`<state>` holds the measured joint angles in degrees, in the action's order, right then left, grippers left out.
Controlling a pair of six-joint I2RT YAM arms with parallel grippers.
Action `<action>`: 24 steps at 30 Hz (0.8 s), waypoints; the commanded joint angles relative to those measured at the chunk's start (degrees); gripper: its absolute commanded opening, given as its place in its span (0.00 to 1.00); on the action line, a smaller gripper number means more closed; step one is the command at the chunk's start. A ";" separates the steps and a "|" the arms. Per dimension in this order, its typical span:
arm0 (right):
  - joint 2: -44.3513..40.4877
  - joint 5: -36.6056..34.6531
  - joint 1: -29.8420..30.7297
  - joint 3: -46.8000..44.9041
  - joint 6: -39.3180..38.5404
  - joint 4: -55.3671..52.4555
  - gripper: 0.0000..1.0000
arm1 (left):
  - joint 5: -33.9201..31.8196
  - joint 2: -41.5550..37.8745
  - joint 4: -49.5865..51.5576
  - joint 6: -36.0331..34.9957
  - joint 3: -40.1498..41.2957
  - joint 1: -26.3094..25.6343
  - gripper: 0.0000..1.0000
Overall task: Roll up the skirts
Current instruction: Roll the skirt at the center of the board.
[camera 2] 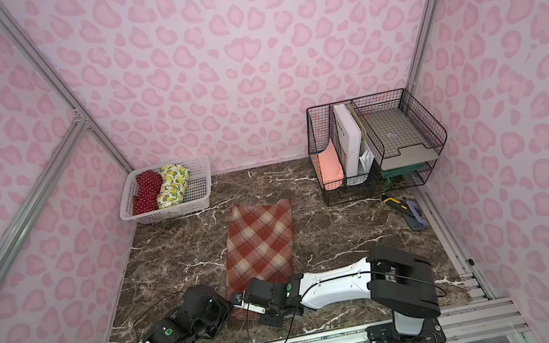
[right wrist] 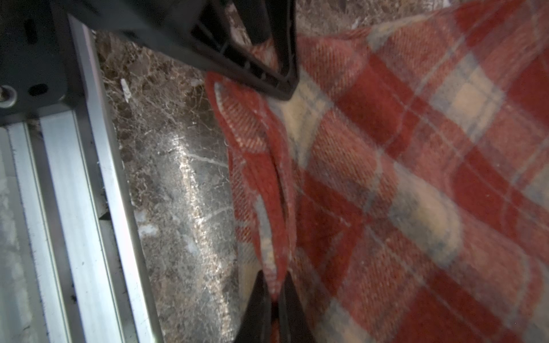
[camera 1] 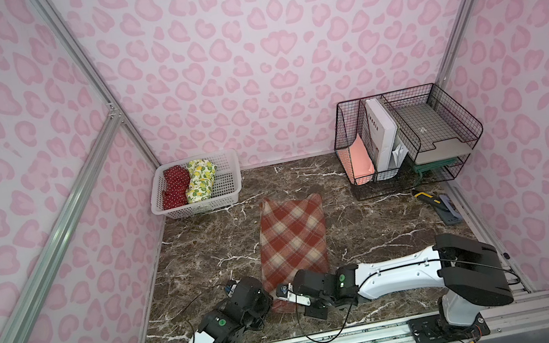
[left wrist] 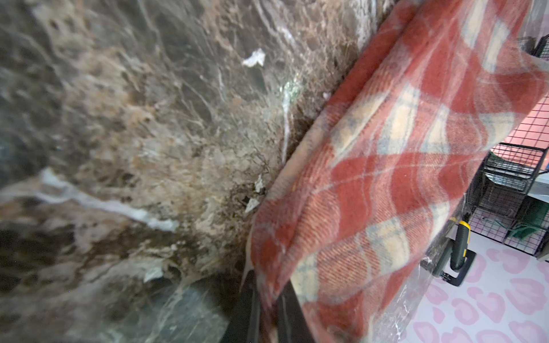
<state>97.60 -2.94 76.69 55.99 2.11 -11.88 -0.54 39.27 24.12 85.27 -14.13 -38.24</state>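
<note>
L gripper [left wrist: 267, 286]: fingers [left wrist: 248, 308] pressed together, pinching the near-end edge of the plaid skirt [left wrist: 386, 178], cloth caught betw. them. R gripper [right wrist: 273, 282]: fingers [right wrist: 257, 308] likewise closed, pinching a bunched ridge of the same near hem. The two grips sit just beside each other. In R wrist view, L's black finger body shows close by, on the cloth at the hem.

Outward from the fingers: the plaid skirt runs away from both grips as a long folded strip, lying flat on the marble tabletop [camera 1: 372, 239], not rolled; in both top views its far end is squared off and clear of other items.

Beyond that far end, toward L arm's side: white basket [camera 1: 206, 205] by the back wall. Inside it are the red dotted skirt [camera 1: 175, 188] and the lemon skirt [camera 1: 200, 180], each a rolled bundle, side by side and touching.

Toward R arm's side, well apart from the fingers: black wire organiser [camera 1: 454, 117] w/ papers, and near its front a yellow-black handled tool [camera 1: 426, 197] on the tabletop.
</note>
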 commanded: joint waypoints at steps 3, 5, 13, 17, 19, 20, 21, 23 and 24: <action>-1.76 -1.81 -0.01 0.30 1.39 -4.73 0.36 | -4.38 0.30 3.21 -3.24 -3.38 -0.17 0.00; -3.90 -2.16 0.27 0.40 1.90 -5.97 0.49 | -4.56 -0.69 3.98 -3.51 -4.18 -0.17 0.00; -7.64 -11.70 3.40 0.56 2.08 -6.82 0.74 | -3.06 -1.04 6.06 -3.92 -7.84 -0.13 0.00; -5.58 -18.27 6.73 -1.01 0.27 -0.66 0.90 | -1.84 0.99 6.56 -3.45 -10.73 -0.16 0.00; -5.15 -18.61 7.21 -1.03 0.18 1.99 0.91 | -1.80 1.98 7.10 -3.80 -12.21 -0.17 0.00; -5.22 -18.56 7.31 -1.02 0.39 3.06 0.92 | -1.75 2.28 7.47 -3.64 -12.75 -0.15 0.00; -5.23 -18.31 7.27 -0.93 0.36 3.72 0.96 | -1.72 2.47 7.52 -3.54 -13.01 -0.17 0.00; -4.52 -19.45 7.87 -0.94 0.13 4.71 1.00 | -1.42 2.79 7.49 -2.93 -13.27 -0.16 0.00; -4.15 -19.02 7.91 -1.04 -0.09 5.26 1.00 | -1.28 2.88 7.23 -2.67 -13.16 -0.12 0.00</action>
<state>92.79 -20.10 84.16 55.00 2.63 -10.33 -2.20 41.89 30.72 82.17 -26.89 -38.44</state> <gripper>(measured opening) 0.999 0.115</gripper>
